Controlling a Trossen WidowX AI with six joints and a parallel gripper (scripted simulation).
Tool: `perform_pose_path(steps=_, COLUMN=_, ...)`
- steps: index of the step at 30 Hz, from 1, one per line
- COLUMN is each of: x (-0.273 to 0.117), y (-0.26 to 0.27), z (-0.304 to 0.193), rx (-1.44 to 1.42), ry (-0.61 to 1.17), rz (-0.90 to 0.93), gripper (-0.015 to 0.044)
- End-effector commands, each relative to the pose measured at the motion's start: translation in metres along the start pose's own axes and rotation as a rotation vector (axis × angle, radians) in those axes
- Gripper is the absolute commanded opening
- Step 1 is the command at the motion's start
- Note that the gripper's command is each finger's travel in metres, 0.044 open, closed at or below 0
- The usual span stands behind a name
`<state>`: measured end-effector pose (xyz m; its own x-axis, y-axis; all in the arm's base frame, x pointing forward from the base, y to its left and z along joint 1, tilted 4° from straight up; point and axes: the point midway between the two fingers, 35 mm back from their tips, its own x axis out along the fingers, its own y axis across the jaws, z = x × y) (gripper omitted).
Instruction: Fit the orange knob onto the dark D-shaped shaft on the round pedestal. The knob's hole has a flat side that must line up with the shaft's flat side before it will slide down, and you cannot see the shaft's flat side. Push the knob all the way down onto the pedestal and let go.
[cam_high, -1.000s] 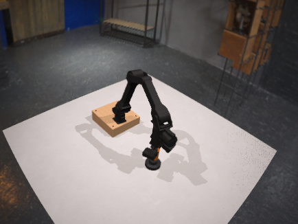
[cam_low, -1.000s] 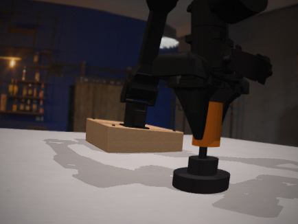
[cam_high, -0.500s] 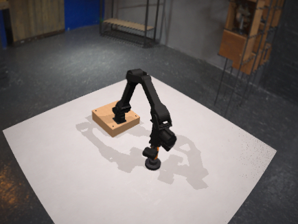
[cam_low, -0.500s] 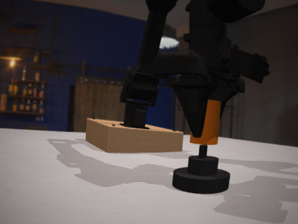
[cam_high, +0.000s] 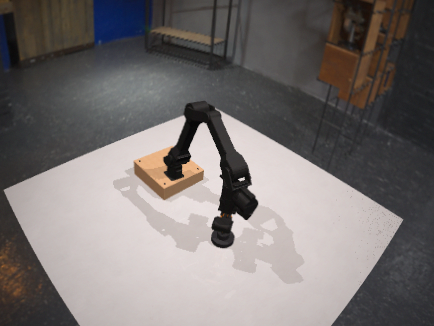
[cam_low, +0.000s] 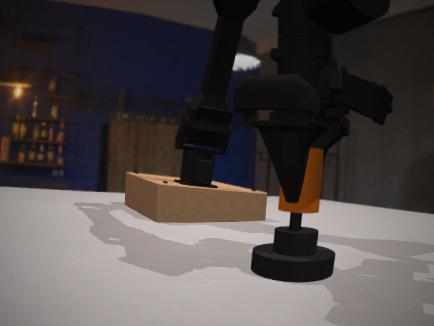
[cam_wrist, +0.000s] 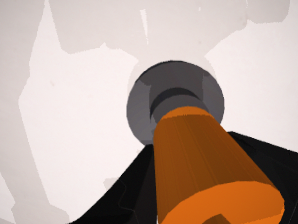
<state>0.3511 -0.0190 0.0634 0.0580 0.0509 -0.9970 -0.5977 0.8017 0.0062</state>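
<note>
The orange knob (cam_low: 314, 175) (cam_wrist: 200, 155) is upright between the fingers of my gripper (cam_low: 301, 190) (cam_wrist: 189, 144), which is shut on it. The round dark pedestal (cam_high: 222, 241) (cam_low: 292, 263) (cam_wrist: 137, 107) stands on the white surface under the knob. In the exterior view a short length of the dark shaft (cam_low: 295, 221) shows between the pedestal's raised step and the knob's lower rim. The knob is over the shaft and clear of the step. Whether the shaft's tip is inside the hole is hidden, as are both flat sides. In the top view the gripper mostly covers the knob.
The arm's wooden base block (cam_high: 165, 187) (cam_low: 205, 206) stands behind the pedestal on the white surface (cam_high: 150, 280). Shadows of the arm fall around the pedestal. Shelves and walls are far in the background.
</note>
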Motion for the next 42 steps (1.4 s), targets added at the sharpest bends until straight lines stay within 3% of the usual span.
perform_pose_path(steps=1, x=-0.0009, y=-0.0016, z=0.003, rx=-0.006, ry=-0.007, rz=-0.002, gripper=0.0)
perform_pose_path(steps=18, x=-0.0034, y=-0.0007, z=0.0018, rx=-0.006, ry=-0.007, rz=-0.002, gripper=0.0)
perform_pose_path(steps=25, x=-0.0027, y=0.0008, z=-0.0004, rx=-0.205, ry=-0.007, rz=-0.003, gripper=0.0)
perform_pose_path(steps=42, x=-0.0014, y=0.0001, z=0.0003, rx=-0.215, ry=-0.007, rz=-0.003, gripper=0.0)
